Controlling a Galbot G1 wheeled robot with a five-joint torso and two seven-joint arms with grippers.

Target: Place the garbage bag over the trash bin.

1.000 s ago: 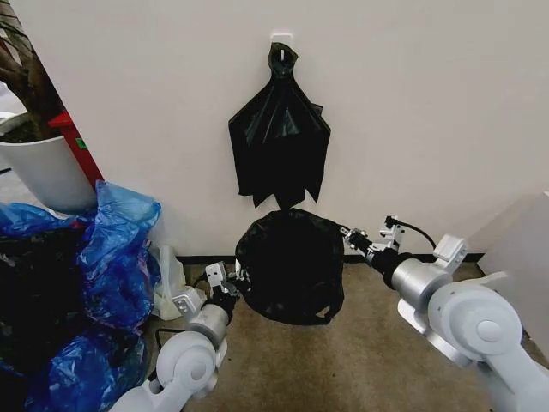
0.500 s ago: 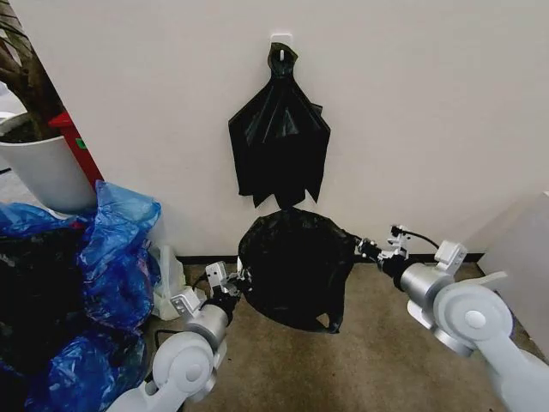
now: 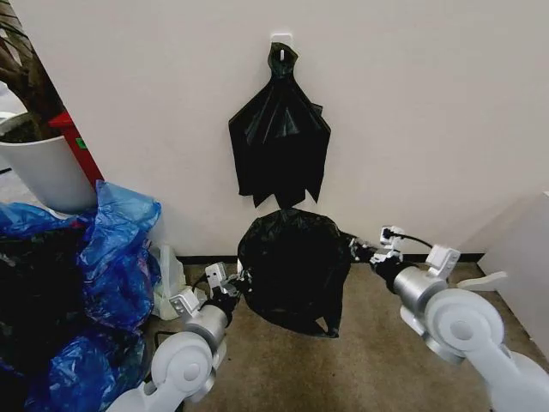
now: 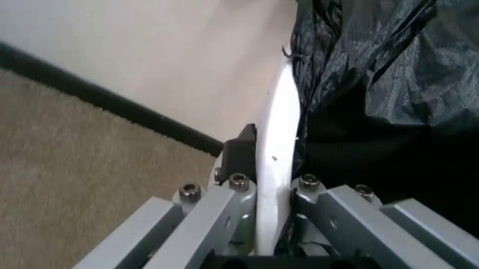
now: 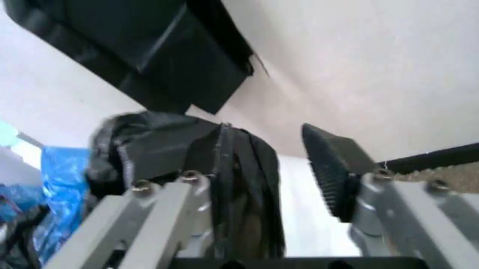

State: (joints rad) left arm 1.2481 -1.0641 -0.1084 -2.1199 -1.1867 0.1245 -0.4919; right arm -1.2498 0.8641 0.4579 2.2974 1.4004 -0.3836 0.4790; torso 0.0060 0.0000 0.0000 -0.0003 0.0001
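I count one garbage bag [image 3: 292, 266] draped over one bin [image 4: 279, 134], one bunch of black bags [image 3: 279, 137] hanging on the wall, one plant pot [image 3: 43, 167], and my two grippers, left [image 3: 238, 281] and right [image 3: 356, 250].
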